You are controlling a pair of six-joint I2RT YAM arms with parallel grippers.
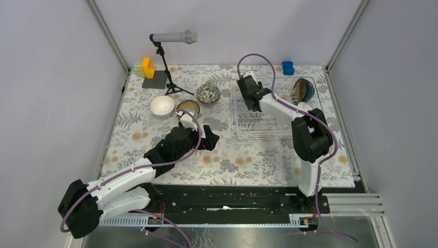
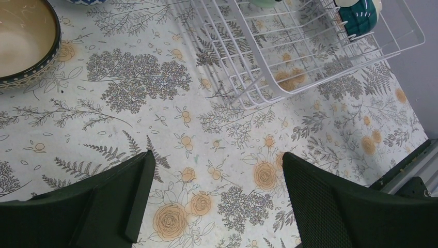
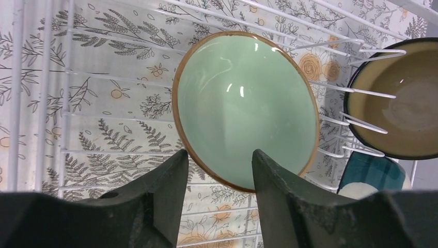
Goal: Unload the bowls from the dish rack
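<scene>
Floral-cloth table [image 1: 232, 165], grey walls on three sides, and the dish rack [image 1: 248, 135] sits on its right half. In the rack the mint green bowl [image 3: 245, 103] stands on edge, mouth facing the right gripper [image 3: 218, 155], dead ahead. The jaws are half-apart astride its lower rim, not visibly pinching. The right arm is nearer. The left gripper [image 2: 218, 154] hangs spread wide, holding nothing, over the cloth.

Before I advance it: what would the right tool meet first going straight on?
Most likely the mint green bowl, its rim lined up between the right tool's fingers; how near is unclear.
</scene>
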